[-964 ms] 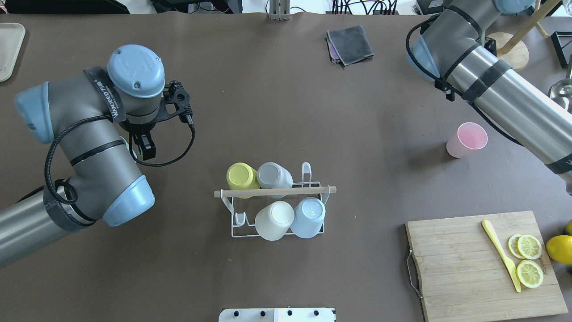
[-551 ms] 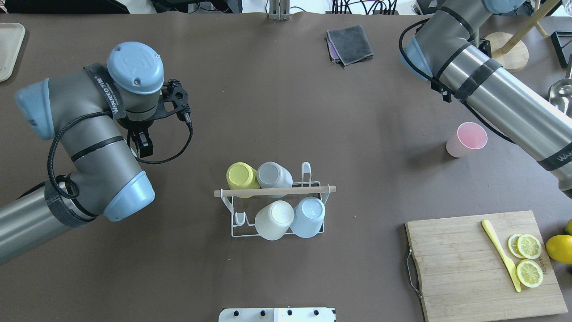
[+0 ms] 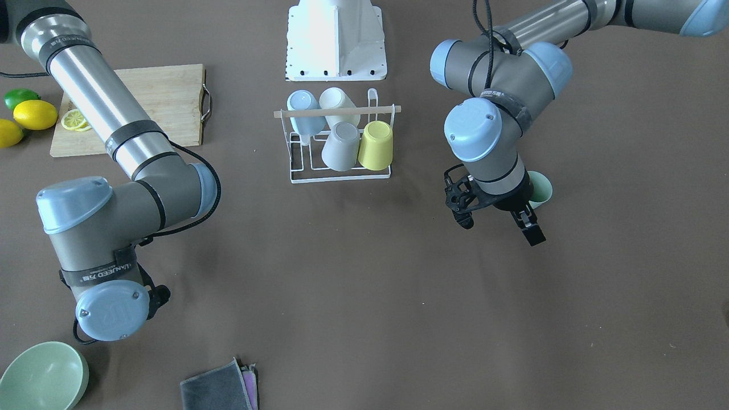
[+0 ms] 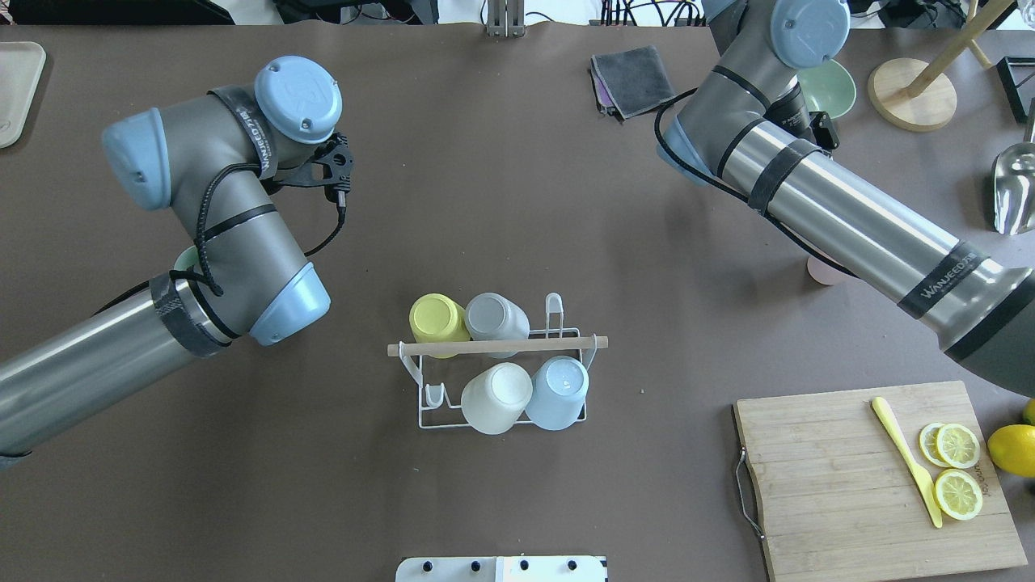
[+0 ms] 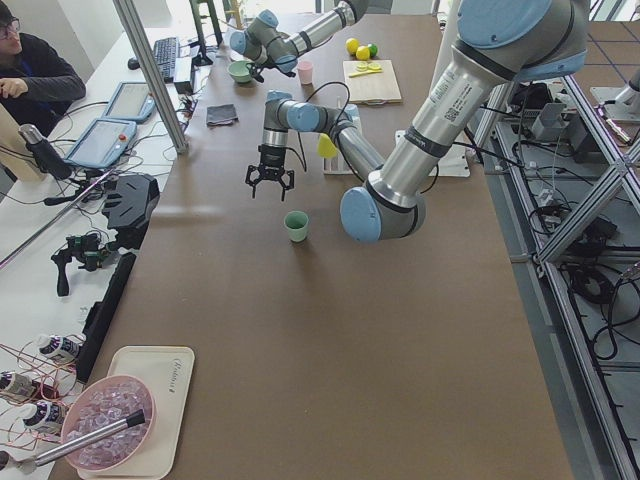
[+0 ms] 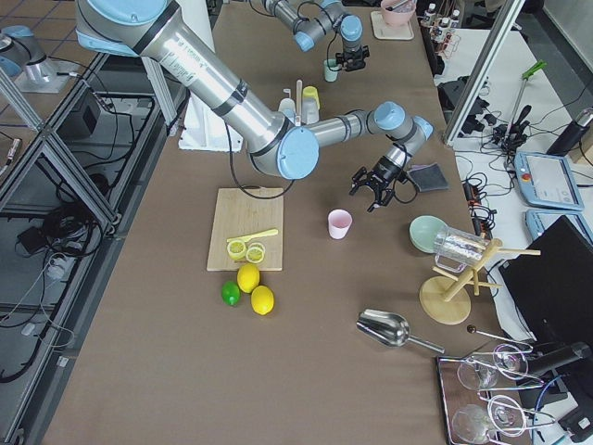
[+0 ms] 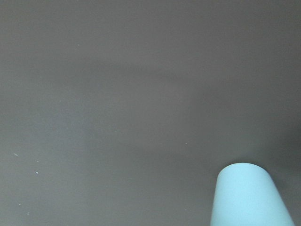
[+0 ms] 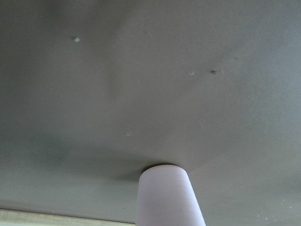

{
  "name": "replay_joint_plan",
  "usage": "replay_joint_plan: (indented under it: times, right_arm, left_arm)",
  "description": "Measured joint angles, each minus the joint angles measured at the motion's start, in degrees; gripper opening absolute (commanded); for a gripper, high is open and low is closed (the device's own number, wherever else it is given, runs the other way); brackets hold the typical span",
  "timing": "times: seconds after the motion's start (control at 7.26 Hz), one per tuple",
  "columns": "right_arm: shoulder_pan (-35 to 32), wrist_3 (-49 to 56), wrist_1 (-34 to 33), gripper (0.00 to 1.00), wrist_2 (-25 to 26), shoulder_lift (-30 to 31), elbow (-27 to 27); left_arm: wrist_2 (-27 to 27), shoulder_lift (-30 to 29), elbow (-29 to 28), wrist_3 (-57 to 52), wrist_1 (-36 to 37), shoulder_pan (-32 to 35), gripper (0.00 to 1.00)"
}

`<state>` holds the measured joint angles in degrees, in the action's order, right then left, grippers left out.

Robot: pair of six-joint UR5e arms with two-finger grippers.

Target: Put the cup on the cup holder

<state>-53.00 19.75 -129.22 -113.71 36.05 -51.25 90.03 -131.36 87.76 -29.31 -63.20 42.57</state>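
Four cups [image 4: 495,318] are already hung on the cup holder [image 4: 594,343] mid-table, so most of it's done. Two are left standing: a green cup [image 3: 541,189] far left, just beside the left gripper [image 3: 532,232], and a pink cup [image 6: 340,223] right, near the right gripper [image 6: 376,193]. Nothing's held; both pincers are wide open.

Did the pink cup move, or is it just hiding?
No. In the overhead view a sliver of the pink plastic cup shows in the same spot beyond the wooden cutting board. The right arm has swung over it.
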Motion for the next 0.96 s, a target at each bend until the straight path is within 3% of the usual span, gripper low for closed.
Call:
replay_joint_plan:
  times: [0.41,0.96]
  right_arm:
    - [1.8,3.2,0.1,1.0,3.3,-0.2,2.0]
    - [2.9,4.4,0.7,1.0,3.3,-0.1,4.5]
  left_arm:
    - [-0.5,-4.3,-6.0,-0.7,6.8,-1.1,0.98]
    - [-0.1,-7.6,-10.0,-0.7,16.1,-4.4,0.98]
